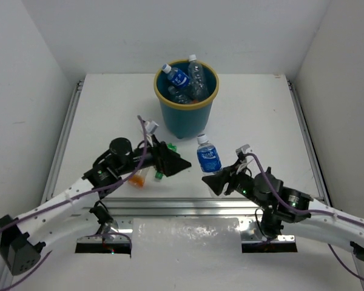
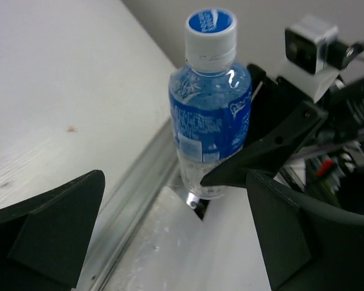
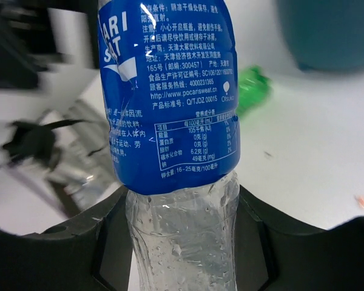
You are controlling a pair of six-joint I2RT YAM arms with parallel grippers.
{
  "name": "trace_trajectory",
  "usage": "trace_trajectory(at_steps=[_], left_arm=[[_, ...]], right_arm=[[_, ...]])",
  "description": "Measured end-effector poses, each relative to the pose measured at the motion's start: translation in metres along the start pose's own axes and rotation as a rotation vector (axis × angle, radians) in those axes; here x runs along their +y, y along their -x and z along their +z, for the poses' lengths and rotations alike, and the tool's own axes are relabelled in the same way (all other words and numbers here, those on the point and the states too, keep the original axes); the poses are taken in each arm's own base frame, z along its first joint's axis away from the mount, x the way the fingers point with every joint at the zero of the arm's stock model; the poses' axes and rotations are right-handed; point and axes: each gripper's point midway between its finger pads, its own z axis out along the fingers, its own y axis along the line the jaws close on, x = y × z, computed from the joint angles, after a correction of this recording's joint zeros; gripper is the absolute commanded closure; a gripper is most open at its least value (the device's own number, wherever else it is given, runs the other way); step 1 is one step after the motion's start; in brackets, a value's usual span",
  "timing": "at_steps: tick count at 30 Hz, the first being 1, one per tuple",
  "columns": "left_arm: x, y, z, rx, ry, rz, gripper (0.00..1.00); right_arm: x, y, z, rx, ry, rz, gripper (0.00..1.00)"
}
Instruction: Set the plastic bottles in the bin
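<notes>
Teal at upper centre from above: found the bin (image 1: 185,118) holding bottles (image 1: 188,82), with the blue bottle (image 1: 209,156) upright at lower centre, clamped low by the right gripper (image 1: 217,180). Left gripper (image 1: 173,161) spread wide, holding nothing. From the left wrist, saw that blue bottle at upper centre, pinched near its base. From the right wrist, saw jaws pressed against its clear lower part. Judged best: lift above the rim, keep upright, release over the opening.

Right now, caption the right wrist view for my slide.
Right gripper clasping the clear lower body of an upright blue-labelled Pocari Sweat bottle, blurred green bottle on the white table behind.
</notes>
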Motion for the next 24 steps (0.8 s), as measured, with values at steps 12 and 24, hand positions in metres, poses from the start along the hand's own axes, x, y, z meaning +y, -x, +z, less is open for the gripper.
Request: trace_trajectory(at_steps=[12, 24], left_arm=[[-0.066, -0.001, 0.031, 0.028, -0.299, 0.077, 0.3], [-0.067, 0.062, 0.036, -0.099, -0.087, 0.129, 1.0]], right_arm=[[0.074, 0.023, -0.003, 0.023, 0.353, -0.153, 0.76], [0.058, 0.046, 0.003, -0.072, 0.224, -0.118, 0.01]])
